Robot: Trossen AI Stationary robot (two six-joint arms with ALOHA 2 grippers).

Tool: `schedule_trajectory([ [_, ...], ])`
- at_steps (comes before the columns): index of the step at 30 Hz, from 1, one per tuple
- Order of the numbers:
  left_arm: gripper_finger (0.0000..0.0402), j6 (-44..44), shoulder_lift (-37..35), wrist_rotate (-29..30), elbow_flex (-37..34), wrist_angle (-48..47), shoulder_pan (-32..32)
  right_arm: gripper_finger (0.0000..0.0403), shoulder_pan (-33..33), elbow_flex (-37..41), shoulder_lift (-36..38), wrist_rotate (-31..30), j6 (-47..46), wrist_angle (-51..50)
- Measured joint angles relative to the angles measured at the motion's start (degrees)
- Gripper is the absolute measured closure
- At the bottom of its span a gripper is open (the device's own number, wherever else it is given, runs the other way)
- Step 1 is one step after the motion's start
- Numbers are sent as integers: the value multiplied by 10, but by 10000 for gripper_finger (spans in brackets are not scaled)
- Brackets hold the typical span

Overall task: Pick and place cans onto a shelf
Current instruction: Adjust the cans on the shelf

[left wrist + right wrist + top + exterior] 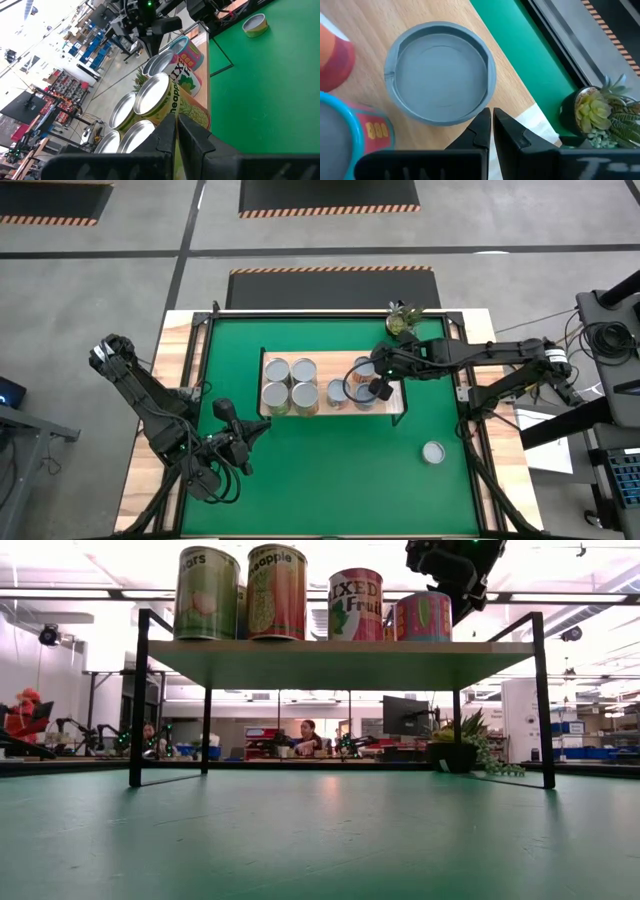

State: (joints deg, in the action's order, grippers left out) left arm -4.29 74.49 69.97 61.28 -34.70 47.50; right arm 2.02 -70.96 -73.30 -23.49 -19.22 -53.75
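Note:
The shelf (396, 406) stands mid-mat with several cans on its wood top (340, 662): a block of cans at its left end (290, 382) and more toward its right (338, 393). One can (433, 452) stands alone on the green mat, also in the left wrist view (255, 24). My right gripper (380, 389) is shut over the shelf's right end, its tips (491, 122) beside a grey-topped can (440, 80). My left gripper (258, 427) is shut and holds nothing, off the shelf's near left corner, pointing at the cans (155, 95). My right gripper's shut fingertips (485, 125) slant down from above to the rim of the grey-topped can (481, 107), which stands upright on the shelf. Whether they touch it, I cannot tell.
A small potted plant (403, 320) sits at the mat's far edge, just beyond the shelf's right end (600, 112). The shelf's thin black legs (138, 700) rise from the mat. The green mat (330, 480) lies open on the near side. People sit in the room behind (305, 735).

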Motion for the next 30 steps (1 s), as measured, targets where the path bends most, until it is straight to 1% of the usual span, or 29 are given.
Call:
schedule_trajectory([
  [14, 401, 0, 0, 0, 0, 0, 0, 394, 0, 0, 0, 1, 3, 19],
  [17, 401, 0, 0, 0, 0, 0, 0, 394, 0, 0, 0, 15, 3, 28],
  [23, 401, 0, 0, 0, 0, 0, 0, 394, 0, -1, 1, 14, 3, 30],
  [30, 401, 3, 0, 0, 0, 0, 0, 394, 0, -37, 1, -5, 20, 51],
])
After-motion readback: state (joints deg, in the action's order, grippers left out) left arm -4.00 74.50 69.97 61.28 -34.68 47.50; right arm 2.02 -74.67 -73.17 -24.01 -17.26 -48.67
